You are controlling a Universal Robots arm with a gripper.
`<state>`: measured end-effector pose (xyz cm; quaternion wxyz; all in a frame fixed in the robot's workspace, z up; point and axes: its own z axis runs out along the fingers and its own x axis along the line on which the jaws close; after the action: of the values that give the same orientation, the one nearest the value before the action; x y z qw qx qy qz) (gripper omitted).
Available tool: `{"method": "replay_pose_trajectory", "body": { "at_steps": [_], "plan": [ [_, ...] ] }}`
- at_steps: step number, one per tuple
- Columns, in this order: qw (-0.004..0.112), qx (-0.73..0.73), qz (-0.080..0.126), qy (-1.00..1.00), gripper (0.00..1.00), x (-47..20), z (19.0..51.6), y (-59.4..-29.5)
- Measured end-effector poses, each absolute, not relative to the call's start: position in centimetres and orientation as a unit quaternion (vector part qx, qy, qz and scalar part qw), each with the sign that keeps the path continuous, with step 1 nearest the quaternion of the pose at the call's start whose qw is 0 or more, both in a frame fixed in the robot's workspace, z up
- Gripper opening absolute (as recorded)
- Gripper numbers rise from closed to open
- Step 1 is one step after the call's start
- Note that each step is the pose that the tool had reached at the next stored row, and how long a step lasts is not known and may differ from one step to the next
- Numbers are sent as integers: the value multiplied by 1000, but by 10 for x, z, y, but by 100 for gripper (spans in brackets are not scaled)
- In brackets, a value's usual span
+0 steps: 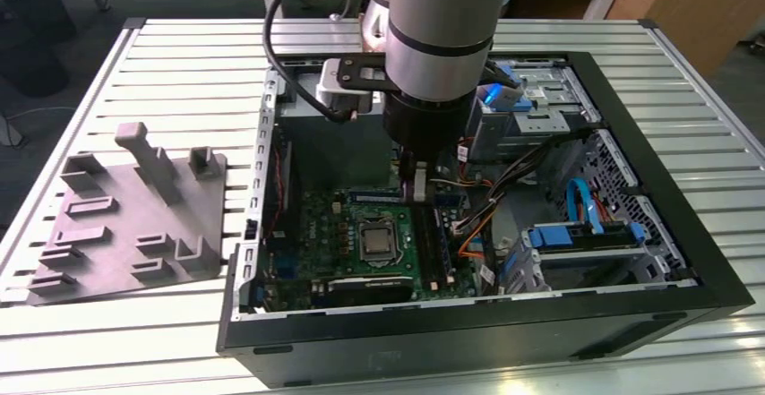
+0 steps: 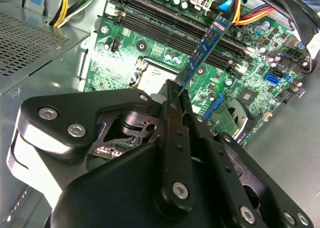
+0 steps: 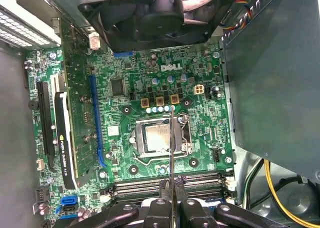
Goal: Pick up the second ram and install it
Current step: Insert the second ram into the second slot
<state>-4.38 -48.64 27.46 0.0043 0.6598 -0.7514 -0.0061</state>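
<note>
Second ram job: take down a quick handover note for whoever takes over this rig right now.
Gripper: inside the computer case, jaws shut on the second ram.
Ram: held on edge above the motherboard, close to the long black memory slots.
Done: pickup; the ram is in the jaws and inside the case.
Left: the install. The ram does not look pressed into a slot yet.
</note>
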Motion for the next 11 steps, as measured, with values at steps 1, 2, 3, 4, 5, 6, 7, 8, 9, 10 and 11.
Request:
{"method": "replay_pose_trajectory", "body": {
  "at_steps": [1, 2, 3, 4, 5, 6, 7, 8, 9, 10, 11],
  "plan": [
    [4, 660, -6, -751, 14, -44, 275, -486],
    [4, 660, -6, -751, 14, -44, 275, -486],
    [4, 660, -6, -751, 14, -44, 275, -486],
    [4, 660, -6, -751, 14, -44, 275, -486],
    [4, 660, -6, -751, 14, -44, 275, -486],
    [4, 660, -6, -751, 14, -44, 275, -486],
    [4, 659, -6, -752, 14, -44, 275, -486],
    [4, 658, -6, -753, 14, -44, 275, -486],
    [4, 655, -6, -756, 14, -44, 275, -486],
    [4, 651, -6, -759, 14, -44, 274, -486],
    [4, 645, -6, -764, 14, -44, 274, -486]
  ]
}}
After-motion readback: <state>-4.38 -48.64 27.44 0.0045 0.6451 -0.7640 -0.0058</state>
